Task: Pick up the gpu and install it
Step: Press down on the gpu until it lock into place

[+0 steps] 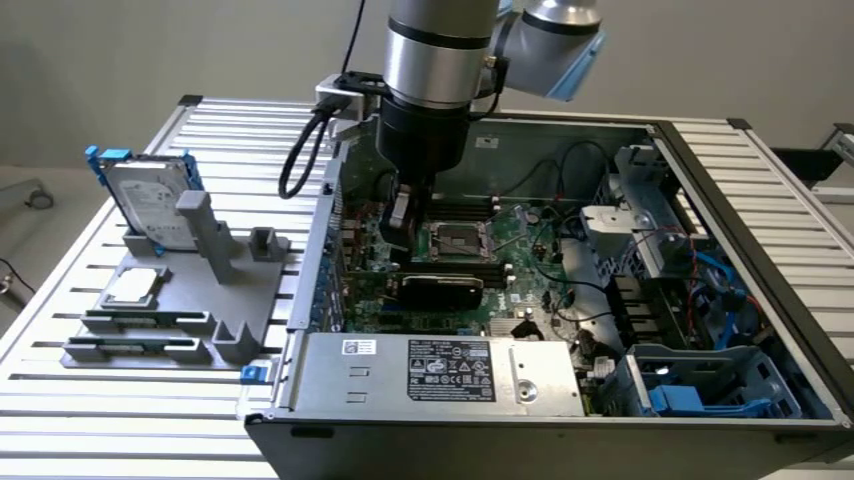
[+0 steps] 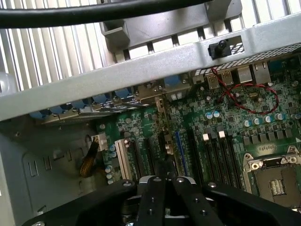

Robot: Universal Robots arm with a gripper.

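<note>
Centre of the exterior view, inside the open case [image 1: 718,215]: hand [image 1: 398,228] pinched shut, empty as far as I can tell | gpu [image 1: 441,290] lower centre, black shroud showing, apparently on edge in the motherboard [image 1: 527,285], just below the hand | handling, my guess: light, stiff, fragile; grip shroud and board edges, not the components.

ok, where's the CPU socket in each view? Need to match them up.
Exterior view: CPU socket sits mid-motherboard inside the open case, just to the exterior view's right of the gripper.
Wrist view: CPU socket is on the green board, next to the dark memory slots.
Shared landmark: the memory slots, right beside the socket in both views.
</note>
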